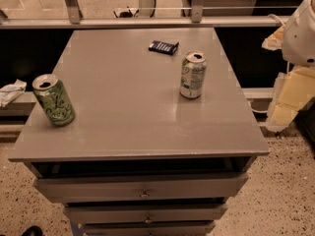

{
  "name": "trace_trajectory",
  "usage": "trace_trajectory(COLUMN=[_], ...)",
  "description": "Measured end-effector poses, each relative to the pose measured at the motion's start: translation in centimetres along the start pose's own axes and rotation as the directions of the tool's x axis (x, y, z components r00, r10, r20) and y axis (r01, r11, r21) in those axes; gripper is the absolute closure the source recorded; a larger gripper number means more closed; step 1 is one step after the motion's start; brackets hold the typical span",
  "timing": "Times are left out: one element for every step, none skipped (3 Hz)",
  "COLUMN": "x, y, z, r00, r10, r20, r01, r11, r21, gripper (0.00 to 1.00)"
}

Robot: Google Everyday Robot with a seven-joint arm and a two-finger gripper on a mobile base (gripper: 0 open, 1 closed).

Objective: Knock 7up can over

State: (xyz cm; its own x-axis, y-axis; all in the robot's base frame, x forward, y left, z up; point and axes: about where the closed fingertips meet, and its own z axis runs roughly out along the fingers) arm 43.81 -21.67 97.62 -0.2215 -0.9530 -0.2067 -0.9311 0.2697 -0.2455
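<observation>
The 7up can (192,75) stands upright on the grey cabinet top (128,112), right of the middle. It is pale silvery with green markings and an open silver top. My gripper (281,113) hangs at the right edge of the view, off the side of the cabinet and higher than its top, well to the right of the can and apart from it. The white arm housing (301,33) is above it.
A brighter green can with cursive lettering (54,100) stands upright near the cabinet's front left corner. A small dark blue packet (163,46) lies at the back, behind the 7up can. Drawers (142,187) are below the front edge. A rail (138,21) runs behind.
</observation>
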Motion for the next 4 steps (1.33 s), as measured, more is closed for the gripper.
trace_trajectory(x=[0.0, -0.7, -1.3, -3.2], y=[0.0, -3.3, -5.6, -8.4], z=[0.0, 3.3, 5.8, 9.3], r00=[1.000, 0.992, 0.978, 0.936], r10=[0.000, 0.029, 0.044, 0.097], r20=[0.000, 0.124, 0.202, 0.340], r01=[0.000, -0.037, -0.063, -0.128], r11=[1.0000, 0.9974, 0.9940, 0.9892], r21=[0.000, 0.062, 0.089, 0.071], gripper=[0.00, 0.00, 0.00, 0.00])
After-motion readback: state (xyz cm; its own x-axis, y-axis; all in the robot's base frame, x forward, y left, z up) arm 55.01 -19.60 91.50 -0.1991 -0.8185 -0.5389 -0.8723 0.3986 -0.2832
